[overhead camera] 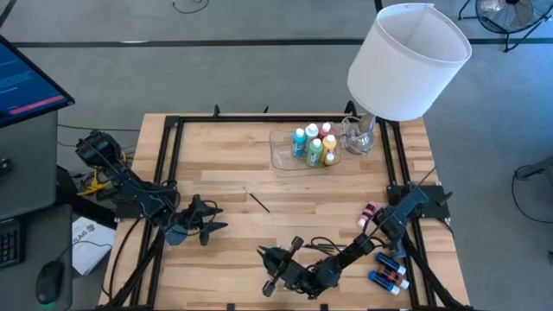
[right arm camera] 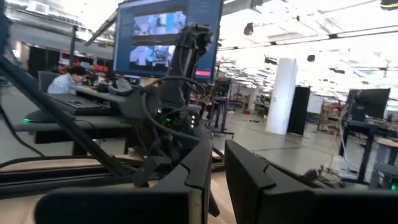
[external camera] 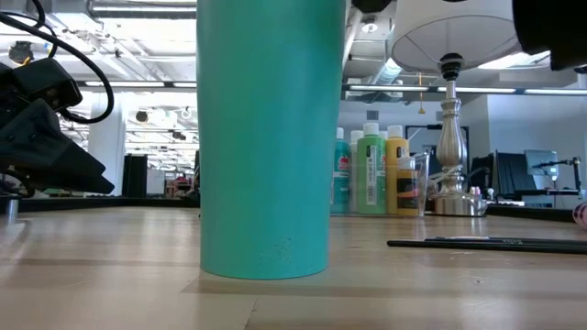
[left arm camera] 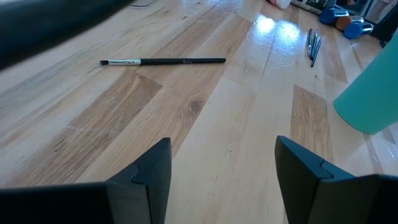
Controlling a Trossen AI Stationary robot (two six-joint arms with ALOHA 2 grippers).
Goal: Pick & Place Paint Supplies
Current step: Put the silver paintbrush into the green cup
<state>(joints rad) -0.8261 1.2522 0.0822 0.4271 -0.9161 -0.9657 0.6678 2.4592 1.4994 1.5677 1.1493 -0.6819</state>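
Now the left gripper, jaws open and empty, should square up to the brush at two o'clock; right gripper nearly closed, holding nothing.

The left gripper rests low with fingers spread, while the right gripper lies nearly closed, empty.

six tray bottles, several brushes
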